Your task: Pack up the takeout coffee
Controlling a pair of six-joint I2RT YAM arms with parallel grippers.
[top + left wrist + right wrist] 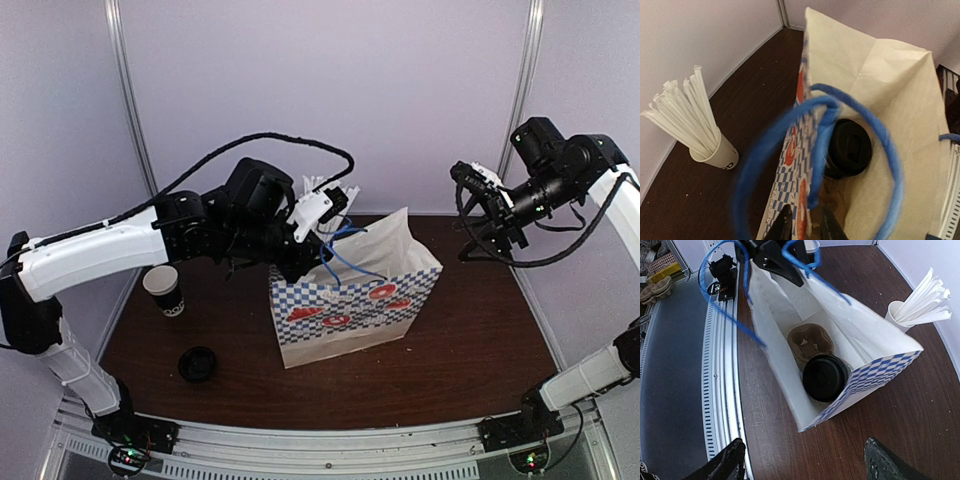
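Blurred blue handles (pixel 821 140) half hide the coffee (pixel 852 150) in the bag (pixel 890 80); left gripper (pixel 805 227) opens at its rim, right gripper (pixel 805 462) gapes.

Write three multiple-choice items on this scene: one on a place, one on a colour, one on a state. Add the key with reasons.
1. Where is the takeout coffee relative to the paper bag?
A. beside it
B. inside it
C. on top of it

2. What colour are the bag's handles?
A. blue
B. red
C. white

3. What state is the right end effector in?
A. shut on a handle
B. shut on the coffee
C. open, holding nothing

Key:
1. B, both wrist views show the lidded cup down inside the bag.
2. A, the loops at the bag's mouth are blue.
3. C, its jaws stand wide apart with nothing between them.
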